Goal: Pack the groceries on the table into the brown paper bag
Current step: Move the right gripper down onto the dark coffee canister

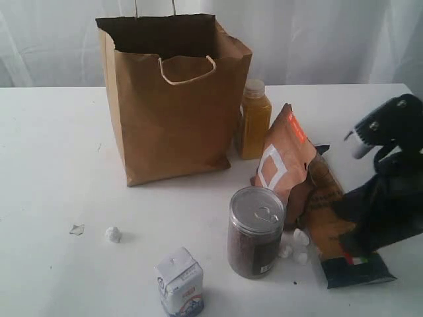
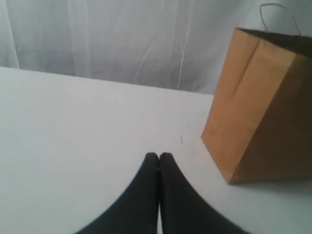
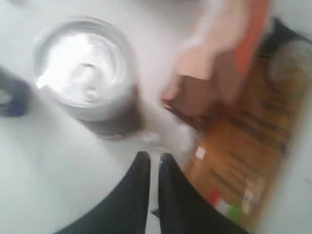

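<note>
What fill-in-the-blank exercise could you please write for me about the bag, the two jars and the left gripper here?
The brown paper bag stands upright on the table with its mouth ___.
In the exterior view, the clear jar with mustard-yellow contents stands just to the ___ of the bag.
The dark jar has a pull-tab lid of ___ colour.
The left gripper is ___, holding nothing.
Missing words: open; right; silver; shut.

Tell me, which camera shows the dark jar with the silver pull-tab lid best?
The exterior view: the dark jar with the silver pull-tab lid stands whole and sharp there, side and lid visible. The right wrist view shows it blurred, mostly its lid. The left wrist view misses it.
</note>
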Controlling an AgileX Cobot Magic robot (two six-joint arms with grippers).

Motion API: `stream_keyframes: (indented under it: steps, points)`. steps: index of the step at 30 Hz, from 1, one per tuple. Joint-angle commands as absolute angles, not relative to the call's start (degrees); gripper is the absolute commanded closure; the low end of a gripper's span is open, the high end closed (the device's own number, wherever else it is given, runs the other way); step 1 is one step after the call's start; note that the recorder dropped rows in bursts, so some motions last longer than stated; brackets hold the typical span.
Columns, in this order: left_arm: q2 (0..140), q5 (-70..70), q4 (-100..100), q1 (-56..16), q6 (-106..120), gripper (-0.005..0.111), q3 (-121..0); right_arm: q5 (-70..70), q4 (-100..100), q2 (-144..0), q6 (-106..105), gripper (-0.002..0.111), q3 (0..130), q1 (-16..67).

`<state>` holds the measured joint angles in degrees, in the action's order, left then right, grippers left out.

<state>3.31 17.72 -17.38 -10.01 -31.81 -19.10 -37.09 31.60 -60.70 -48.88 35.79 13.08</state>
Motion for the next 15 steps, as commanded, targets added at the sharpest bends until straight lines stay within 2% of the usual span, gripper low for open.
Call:
stream_keyframes:
  steps: [1, 6, 8, 12, 13, 15]
  points:
    - [4.07, 11.97, -17.32, -9.84, -31.4, 0.107, -9.39, -39.45, 47.36, -61.76, -67.9, 0.101, 34.69, 18.13]
    - [4.07, 11.27, -18.95, -9.84, -32.69, 0.107, -3.26, -35.23, 48.09, -62.28, -70.54, 0.101, 33.29, 21.81]
    - [4.07, 11.97, -22.37, -9.84, -32.69, 0.107, -2.39, -34.58, 48.09, -62.28, -72.73, 0.095, 33.29, 22.81]
    - [4.07, 18.58, -27.0, -9.84, -32.84, 0.107, -1.99, -33.91, 49.07, -62.28, -79.34, 0.071, 33.4, 24.02]
    - [4.07, 18.99, -27.36, -9.84, -33.77, 0.107, -1.91, -33.51, 49.41, -62.28, -80.39, 0.059, 33.4, 24.02]
    - [4.07, 18.05, -27.48, -9.84, -34.67, 0.107, -1.87, -32.09, 49.42, -62.28, -80.74, 0.044, 33.4, 24.02]
